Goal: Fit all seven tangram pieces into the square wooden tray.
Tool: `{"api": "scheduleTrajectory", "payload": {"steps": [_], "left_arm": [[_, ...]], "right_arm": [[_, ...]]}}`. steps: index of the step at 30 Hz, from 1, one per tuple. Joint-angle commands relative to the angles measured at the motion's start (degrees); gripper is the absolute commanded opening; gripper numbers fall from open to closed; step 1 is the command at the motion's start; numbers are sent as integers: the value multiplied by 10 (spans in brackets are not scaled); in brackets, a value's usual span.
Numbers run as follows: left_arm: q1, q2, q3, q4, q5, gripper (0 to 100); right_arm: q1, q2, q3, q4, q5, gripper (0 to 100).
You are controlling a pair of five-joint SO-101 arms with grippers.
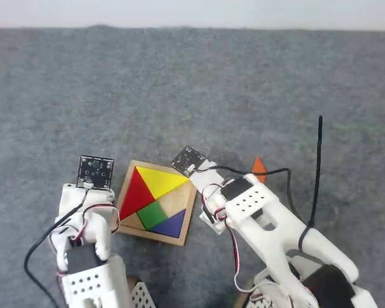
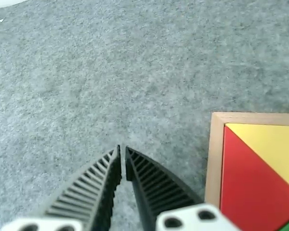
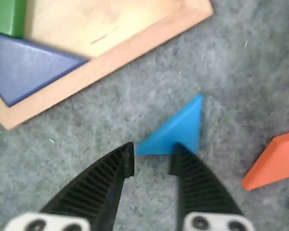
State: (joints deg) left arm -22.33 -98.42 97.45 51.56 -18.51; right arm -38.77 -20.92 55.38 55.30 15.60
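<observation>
Left gripper [image 2: 121, 153]: fingers almost together, empty, over carpet [image 2: 111, 72] beside tray [image 2: 213, 154]. Right gripper [image 3: 152, 156]: fingers narrowly apart, one finger [image 3: 195, 180] touching light-blue triangle [image 3: 176, 130] on carpet just outside tray; orange piece [image 3: 274, 163] nearby.

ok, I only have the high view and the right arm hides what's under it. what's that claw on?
Observer: The right claw is open, with a corner of a light blue triangle in its gap. The triangle lies flat on the carpet, outside the tray.
Operator: and the left claw, holding anything?
Observer: No. The left claw is shut and empty, over bare carpet beside the tray's rim.
</observation>
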Motion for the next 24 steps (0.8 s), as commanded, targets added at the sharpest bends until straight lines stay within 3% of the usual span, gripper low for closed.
{"api": "scheduleTrajectory", "payload": {"steps": [1,10,12,15,19,24], "left_arm": [[3,-10,-7,1,-7,16],[2,-10,-7,1,-7,16],[2,-10,-7,1,-7,16],[2,-10,-7,1,-7,16],[2,-10,-7,1,-7,16],[2,-10,-7,1,-7,16]], "right_arm": [[-4,-25,4,-11,90,91],[25,-32,12,-6,315,86],[44,-33,5,-6,335,86],[55,-34,-43,42,266,90],[59,-31,-140,113,79,91],[54,-26,-152,80,-115,115]]}}
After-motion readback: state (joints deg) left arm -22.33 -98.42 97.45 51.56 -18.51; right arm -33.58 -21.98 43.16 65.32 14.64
